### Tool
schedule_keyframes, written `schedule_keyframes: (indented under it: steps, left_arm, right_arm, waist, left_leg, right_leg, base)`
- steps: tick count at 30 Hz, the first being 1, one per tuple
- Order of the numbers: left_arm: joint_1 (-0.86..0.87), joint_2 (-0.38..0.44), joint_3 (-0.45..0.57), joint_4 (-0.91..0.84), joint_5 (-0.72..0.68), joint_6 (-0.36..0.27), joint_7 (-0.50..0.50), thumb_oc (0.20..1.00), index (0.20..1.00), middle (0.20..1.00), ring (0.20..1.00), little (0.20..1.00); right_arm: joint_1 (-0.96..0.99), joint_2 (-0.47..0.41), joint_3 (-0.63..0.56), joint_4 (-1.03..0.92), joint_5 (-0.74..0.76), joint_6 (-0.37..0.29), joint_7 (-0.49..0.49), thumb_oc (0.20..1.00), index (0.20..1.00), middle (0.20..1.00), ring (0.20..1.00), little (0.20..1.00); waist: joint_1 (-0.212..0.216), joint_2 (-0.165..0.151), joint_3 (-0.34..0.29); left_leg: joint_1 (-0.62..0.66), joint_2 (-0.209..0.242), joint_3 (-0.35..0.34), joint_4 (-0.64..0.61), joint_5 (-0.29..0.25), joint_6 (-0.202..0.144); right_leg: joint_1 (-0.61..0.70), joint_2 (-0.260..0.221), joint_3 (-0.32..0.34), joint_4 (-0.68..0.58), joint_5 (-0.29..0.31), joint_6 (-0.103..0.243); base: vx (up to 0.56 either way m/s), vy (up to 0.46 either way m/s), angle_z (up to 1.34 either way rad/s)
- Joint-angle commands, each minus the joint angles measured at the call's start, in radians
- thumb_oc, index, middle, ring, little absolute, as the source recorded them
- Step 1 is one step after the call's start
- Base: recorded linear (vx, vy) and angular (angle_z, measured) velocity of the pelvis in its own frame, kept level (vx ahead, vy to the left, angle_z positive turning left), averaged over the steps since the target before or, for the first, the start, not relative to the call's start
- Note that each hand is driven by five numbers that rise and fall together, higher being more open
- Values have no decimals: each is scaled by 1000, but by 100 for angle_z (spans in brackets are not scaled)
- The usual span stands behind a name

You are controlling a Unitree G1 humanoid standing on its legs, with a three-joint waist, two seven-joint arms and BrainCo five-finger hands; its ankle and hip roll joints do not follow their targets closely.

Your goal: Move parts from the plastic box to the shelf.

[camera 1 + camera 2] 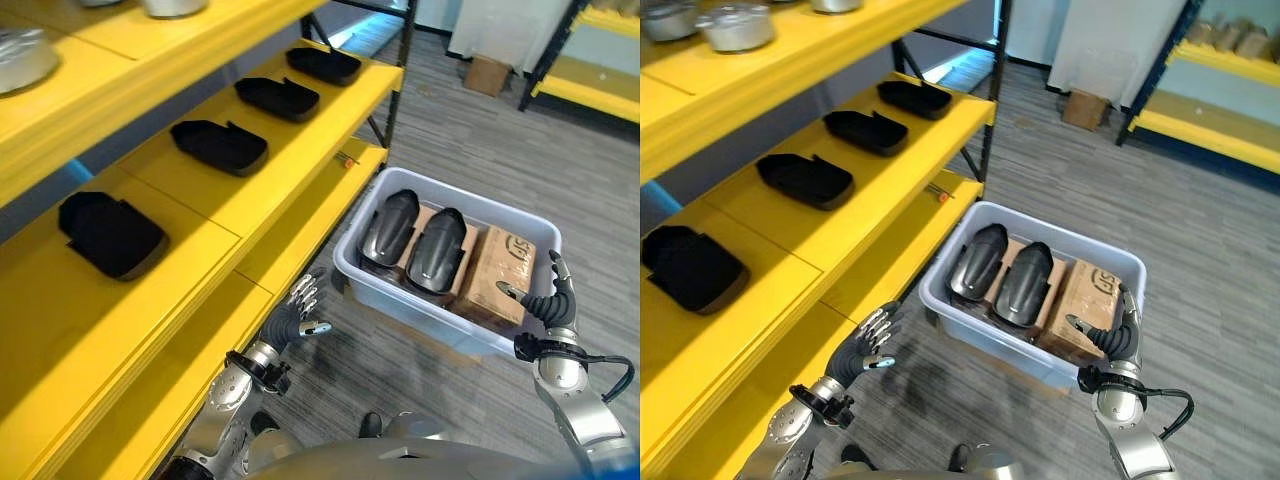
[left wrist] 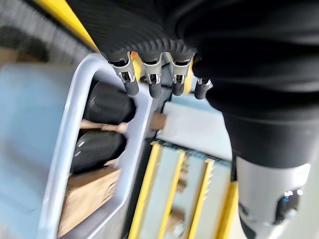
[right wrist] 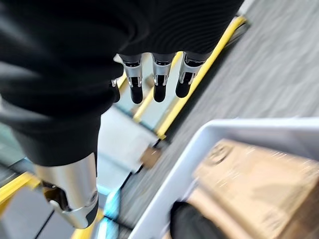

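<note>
Both hands are empty right now, fingers loosely spread: left hand [image 1: 298,318] hangs between the yellow shelf [image 1: 215,205] and the plastic box [image 1: 452,215], right hand [image 1: 548,300] sits just off the box's near right corner. The two glossy black parts [image 1: 412,240] are still in the box, lying side by side on cardboard, next to a cardboard carton [image 1: 502,272]. Four black trays [image 1: 220,146] are already lined up on the shelf. My worry: those parts look slick and curved, so a loose grip could let one slide out. A careless reach might also bump the box's rim and shove it.
</note>
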State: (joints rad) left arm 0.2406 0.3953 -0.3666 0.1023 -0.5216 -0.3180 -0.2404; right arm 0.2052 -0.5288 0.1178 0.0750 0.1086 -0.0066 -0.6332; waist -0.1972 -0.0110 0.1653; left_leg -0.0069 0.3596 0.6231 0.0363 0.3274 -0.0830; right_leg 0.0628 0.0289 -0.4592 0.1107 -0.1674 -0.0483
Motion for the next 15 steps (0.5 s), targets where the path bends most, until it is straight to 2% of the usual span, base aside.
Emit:
schedule_keyframes:
  steps: [1,4,5,7,8,9,10,11,12,13,15]
  left_arm:
    - [-73,8,-5,-25,-16,-87,13,1000,1000,1000,1000,1000]
    - [-125,-7,-42,4,-31,-81,31,1000,1000,1000,1000,1000]
    - [-138,-11,-49,10,-36,-88,46,1000,1000,1000,1000,1000]
    - [-154,-19,-57,18,-36,-96,71,1000,1000,1000,1000,1000]
    - [-158,-24,-59,23,-37,-98,83,1000,1000,1000,1000,1000]
    - [-158,-28,-56,23,-42,-99,89,1000,1000,1000,1000,1000]
    - [-156,-31,-56,19,-40,-99,108,1000,1000,1000,1000,1000]
    - [-143,-36,-48,15,-22,-105,125,1000,1000,1000,1000,1000]
    - [-135,-39,-40,7,-25,-98,125,1000,1000,1000,1000,1000]
    - [-126,-40,-26,-1,-32,-81,106,1000,1000,1000,1000,1000]
    - [-114,-41,-8,0,-41,-64,72,1000,1000,1000,1000,1000]
  right_arm:
    - [-98,16,-64,-35,-27,-64,-85,1000,1000,1000,1000,1000]
    - [-94,7,-84,2,-50,-68,-65,1000,1000,1000,1000,1000]
    - [-97,1,-83,11,-59,-68,-48,1000,1000,1000,1000,1000]
    - [-109,-5,-72,29,-71,-78,-22,1000,1000,1000,1000,1000]
    - [-119,-9,-61,38,-74,-87,-10,1000,1000,1000,1000,1000]
    - [-129,-11,-50,39,-75,-92,0,1000,1000,1000,1000,1000]
    - [-143,-12,-34,42,-78,-93,14,1000,1000,1000,1000,1000]
    - [-157,-12,-12,43,-65,-93,34,1000,1000,1000,1000,1000]
    - [-158,-12,-7,40,-62,-95,48,1000,1000,1000,1000,1000]
    - [-155,-10,-4,33,-55,-97,53,1000,1000,1000,1000,1000]
    - [-143,0,-6,21,-38,-93,68,1000,1000,1000,1000,1000]
  waist:
    - [27,-17,74]
    - [-6,-15,75]
    - [-11,-16,70]
    - [-6,-18,63]
    - [1,-18,58]
    - [12,-14,54]
    - [26,-14,52]
    - [49,-18,48]
    - [59,-20,46]
    - [66,-21,40]
    - [69,-20,37]
  left_leg:
    - [82,32,50,-36,-117,-76]
    - [85,89,24,-23,-58,-113]
    - [88,90,-5,-19,-61,-115]
    - [76,86,-94,-2,-50,-119]
    - [65,73,-161,6,-52,-116]
    - [48,61,-208,8,-50,-92]
    - [32,24,-298,19,-65,-80]
    - [4,-39,-408,63,-95,-55]
    - [-8,-80,-446,89,-125,-39]
    - [-17,-120,-449,102,-161,-21]
    - [-36,-150,-442,110,-175,-12]
  right_leg:
    - [-31,-149,76,92,67,95]
    - [-83,-129,105,153,37,72]
    - [-93,-127,123,156,37,71]
    - [-103,-120,168,147,42,68]
    - [-105,-111,199,135,44,64]
    - [-114,-98,217,118,69,54]
    - [-112,-90,254,105,74,53]
    - [-100,-76,306,82,81,45]
    - [-92,-69,330,68,85,40]
    - [-81,-61,347,44,96,38]
    - [-61,-52,366,17,108,41]
  base:
    - [45,-356,-51]
    - [76,-323,-61]
    - [123,-230,-27]
    - [123,-149,-61]
    - [71,-119,-85]
    - [98,-104,-66]
    - [131,-122,-70]
    - [193,-128,-104]
    - [186,-141,-132]
    - [143,-111,-173]
    - [136,-70,-113]
